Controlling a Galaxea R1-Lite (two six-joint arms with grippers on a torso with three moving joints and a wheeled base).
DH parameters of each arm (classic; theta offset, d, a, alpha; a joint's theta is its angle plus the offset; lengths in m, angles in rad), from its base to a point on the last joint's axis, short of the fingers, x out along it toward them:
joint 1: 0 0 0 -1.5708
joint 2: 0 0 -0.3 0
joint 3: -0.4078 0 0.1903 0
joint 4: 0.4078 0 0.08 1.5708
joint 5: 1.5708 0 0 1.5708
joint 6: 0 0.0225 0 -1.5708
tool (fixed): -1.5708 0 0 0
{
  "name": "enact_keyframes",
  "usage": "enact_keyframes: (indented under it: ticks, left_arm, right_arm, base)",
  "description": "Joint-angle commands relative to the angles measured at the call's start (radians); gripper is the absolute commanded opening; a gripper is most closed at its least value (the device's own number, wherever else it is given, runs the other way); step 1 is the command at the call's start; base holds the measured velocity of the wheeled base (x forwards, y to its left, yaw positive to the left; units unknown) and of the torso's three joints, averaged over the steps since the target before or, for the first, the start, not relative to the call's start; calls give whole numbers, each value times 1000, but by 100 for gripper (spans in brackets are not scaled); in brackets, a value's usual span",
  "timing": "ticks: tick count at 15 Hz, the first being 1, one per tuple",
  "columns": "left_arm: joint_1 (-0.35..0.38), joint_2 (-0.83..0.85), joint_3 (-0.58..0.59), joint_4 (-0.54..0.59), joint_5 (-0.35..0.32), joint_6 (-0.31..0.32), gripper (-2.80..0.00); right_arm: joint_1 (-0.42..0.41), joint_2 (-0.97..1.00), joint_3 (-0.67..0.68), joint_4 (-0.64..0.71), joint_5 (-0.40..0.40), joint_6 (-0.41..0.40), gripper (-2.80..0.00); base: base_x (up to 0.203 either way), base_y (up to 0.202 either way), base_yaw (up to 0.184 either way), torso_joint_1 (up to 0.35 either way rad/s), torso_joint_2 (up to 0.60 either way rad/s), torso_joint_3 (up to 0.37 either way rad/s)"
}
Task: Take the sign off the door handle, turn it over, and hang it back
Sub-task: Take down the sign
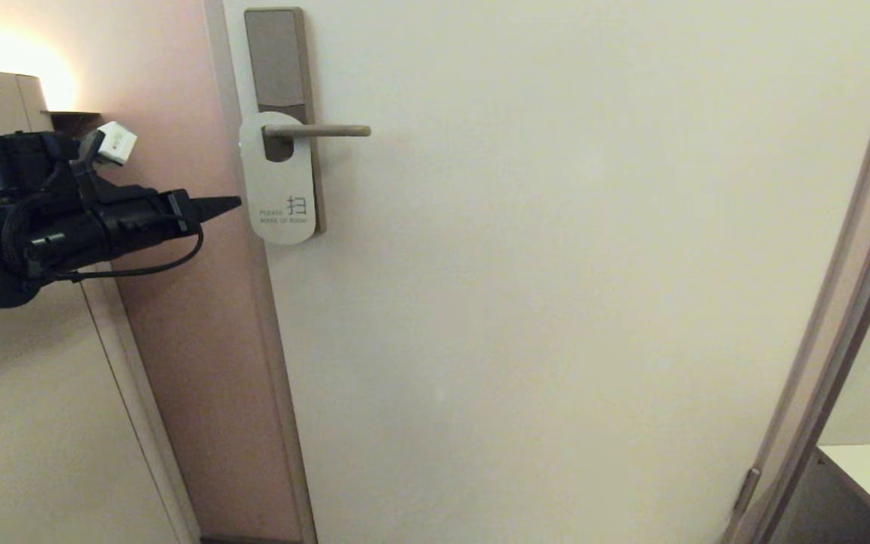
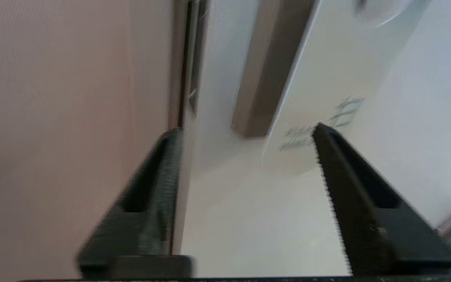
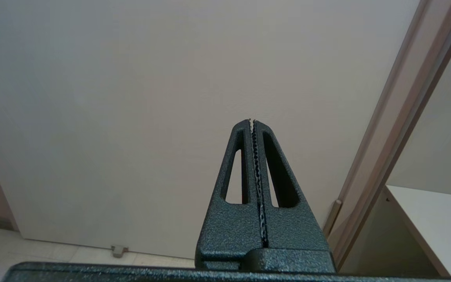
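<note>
Sign (image 1: 282,189) hangs on door handle (image 1: 318,131), upper left of frame, long axis vertical, pale "MAKE UP ROOM" side out. Left gripper (image 1: 227,202) just left, fingers wide, empty. Right gripper (image 3: 252,122) pinched closed, empty.

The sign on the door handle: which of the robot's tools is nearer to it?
Left. The left tool points at the sign from just beside it, apart. The right tool is shut, facing bare door lower down.

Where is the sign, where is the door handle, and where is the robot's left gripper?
sign (image 1: 282,181): head view, pale face above the words.
door handle (image 1: 329,131): head view, middle of the lever.
left gripper (image 2: 247,131): left wrist view, midway between the fingertips.
</note>
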Motion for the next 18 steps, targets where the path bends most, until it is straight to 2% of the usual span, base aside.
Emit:
enact_keyframes:
  ticks: [1,3,9,18]
  left_arm:
    - [0,16,-31,-3,-48,-3,0]
    - [0,22,-50,-3,-118,-4,0]
    - [-3,36,-50,-3,-225,-12,0]
    - [-29,86,-66,-18,-275,-24,0]
  right_arm:
    - [1,1,0,0,1,0,-280]
    - [0,1,0,0,1,0,-280]
    - [0,1,0,0,1,0,-280]
    - [1,1,0,0,1,0,-280]
  base:
    - [0,0,0,0,0,0]
    - [0,0,0,0,0,0]
    - [0,0,0,0,0,0]
    - [0,0,0,0,0,0]
